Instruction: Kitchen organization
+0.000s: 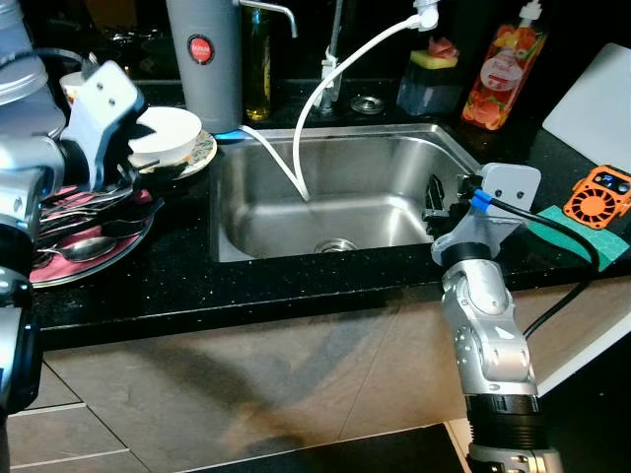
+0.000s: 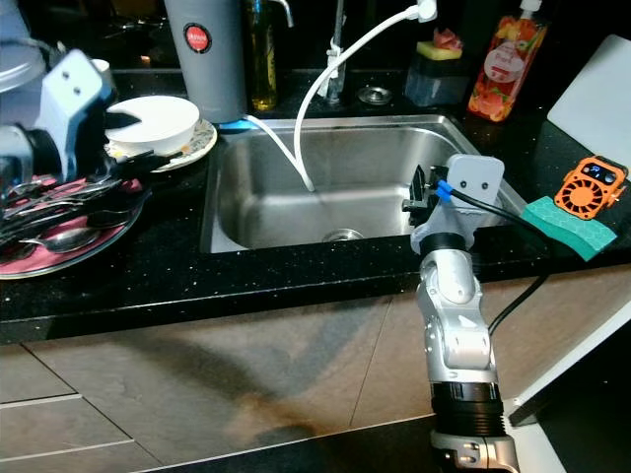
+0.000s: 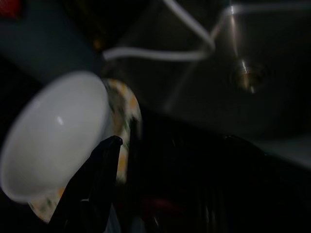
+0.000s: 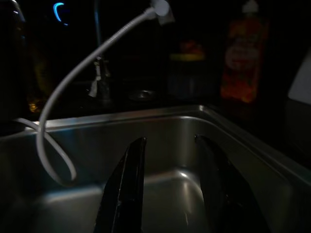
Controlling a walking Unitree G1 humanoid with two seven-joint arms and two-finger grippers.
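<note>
Stage of the kitchen organization task, as we judged it: early, with most items not yet put away. Our left gripper [image 1: 138, 148] was raised over the counter at the rim of the white bowl [image 1: 168, 135]; in the left wrist view 1 black finger [image 3: 92, 184] lay against the bowl's outer wall, but the fingers were not closed on the rim, merely beside it. The bowl sat on a patterned plate [image 1: 202, 153], both just ahead of this gripper and beside the sink's left edge. Below and behind the gripper lay a round tray [image 1: 84, 261] carrying a heap of spoons and other cutlery [image 1: 84, 246], apparently unsorted. Our right gripper [image 2: 422, 194] hung over the near right rim of the steel sink [image 1: 335, 197], its 2 fingers parted with bare basin showing between them, holding nothing. A white hose [image 1: 325, 89] looped into the basin ahead of it. To its right on the counter lay a green sponge [image 2: 570, 225] and a small orange fan [image 2: 589, 189]; beyond it stood a soap bottle [image 1: 498, 64] and a sponge holder [image 1: 431, 79]. We judged that the bowl was not in hand, and the cutlery and loose counter items remained.
</note>
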